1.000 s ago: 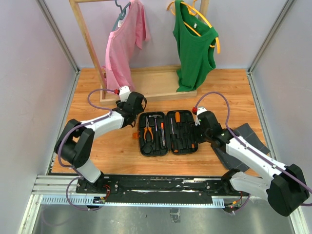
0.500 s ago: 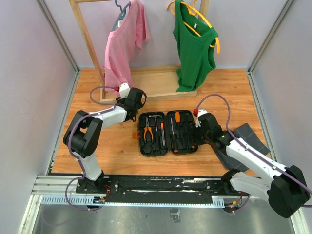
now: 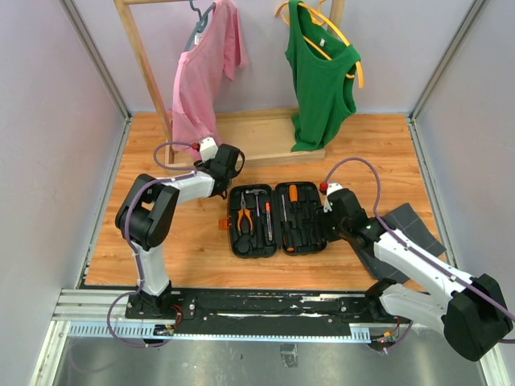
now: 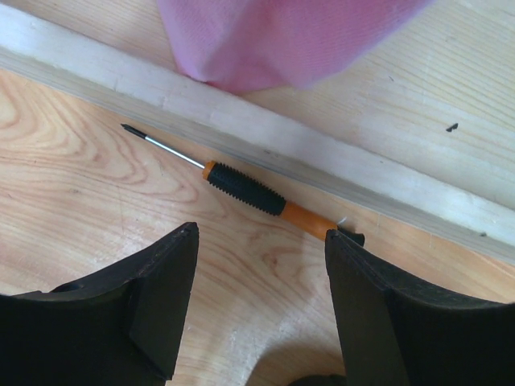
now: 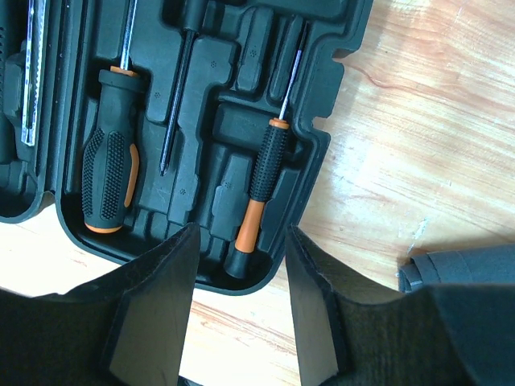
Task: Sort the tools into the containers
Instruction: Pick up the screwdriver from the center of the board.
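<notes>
1. Left arm is folding its elbow in toward its base compared with a second ago, and left claw [image 3: 228,161] is creeping toward rack base [image 3: 257,141]. Right claw [image 3: 331,215] is barely shifting at the right edge of the case [image 3: 278,219].
2. Left claw is gaping wide and carrying nothing. Right claw is also spread and empty, hanging over the case's lower right corner in its wrist view.
3. Loose screwdriver [image 4: 245,189] is lying flat on table [image 4: 80,201], running diagonally with its tip to upper left, tight along the rack base. Whether it is touching can't be told. Other tools are looking slotted in the case.
4. It is sitting just above the left claw's fingertips in frame, not yet between them. Its butt end is just beside the finger [image 4: 378,305] at frame right.
5. Risks, as I'm judging them:
   - Fingers are spreading roughly along the shaft, so closing may miss or skid it.
   - A finger may be jamming on the rack base, since the tool is hugging it.
   - Pink shirt [image 4: 282,40] is hanging close and could snag.
</notes>
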Controlling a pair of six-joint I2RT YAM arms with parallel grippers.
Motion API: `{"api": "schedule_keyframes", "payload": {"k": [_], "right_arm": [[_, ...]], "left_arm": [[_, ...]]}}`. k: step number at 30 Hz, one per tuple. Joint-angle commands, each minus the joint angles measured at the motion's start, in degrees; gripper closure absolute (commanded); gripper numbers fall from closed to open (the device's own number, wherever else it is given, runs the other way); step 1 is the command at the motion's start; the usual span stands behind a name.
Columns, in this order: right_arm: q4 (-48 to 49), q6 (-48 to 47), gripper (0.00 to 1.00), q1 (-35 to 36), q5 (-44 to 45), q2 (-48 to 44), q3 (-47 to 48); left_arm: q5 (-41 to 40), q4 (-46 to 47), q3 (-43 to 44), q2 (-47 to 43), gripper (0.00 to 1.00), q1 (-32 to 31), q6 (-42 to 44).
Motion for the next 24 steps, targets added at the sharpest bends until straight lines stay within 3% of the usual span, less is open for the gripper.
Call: {"api": "schedule_keyframes", "payload": {"k": [1,24], "right_arm": [[-0.18,0.27,0.52,-0.85,0.02,-0.93,-1.23],[1.00,-0.45,0.52,-0.87,0.14,0.36,-1.79]], "left_arm": [[-3.25,0.61,2.76,1.58,0.32,0.70,-1.77],[-3.40,-13.60,11.68,10.88,0.34,0.88,-2.57]]}}
